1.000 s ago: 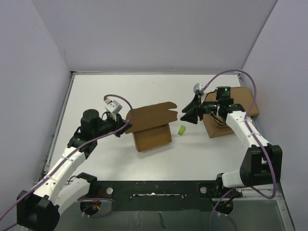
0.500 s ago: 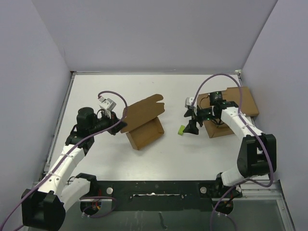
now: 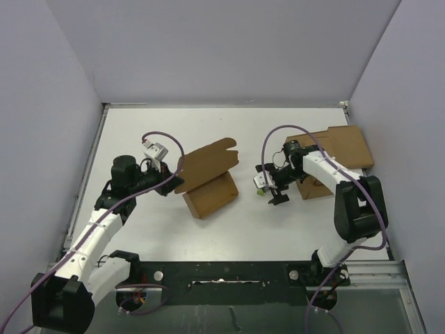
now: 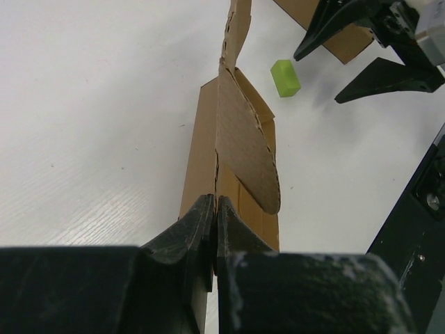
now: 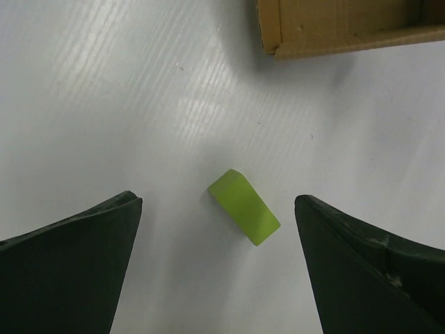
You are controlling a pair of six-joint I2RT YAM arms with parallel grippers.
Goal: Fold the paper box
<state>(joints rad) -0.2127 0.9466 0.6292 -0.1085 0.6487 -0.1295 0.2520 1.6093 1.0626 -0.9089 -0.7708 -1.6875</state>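
The paper box (image 3: 208,182) is a half-folded brown cardboard sheet at the table's middle, its base on the table and one large flap (image 3: 206,161) raised. My left gripper (image 3: 174,179) is shut on the left edge of that flap; the left wrist view shows the jaws pinching the cardboard (image 4: 236,139). My right gripper (image 3: 269,186) is open and points down to the box's right, apart from it. Its fingers straddle a small green block (image 5: 245,207) without touching it.
The green block (image 3: 259,186) lies just right of the paper box and also shows in the left wrist view (image 4: 285,76). A flat brown cardboard slab (image 3: 344,145) lies at the right, with a squat brown box (image 3: 314,186) at its near end. A brown cardboard corner (image 5: 341,24) lies beyond the block.
My right gripper has swung left and down from beside the squat box to over the green block. My left gripper turned the paper box to the left, then held still.
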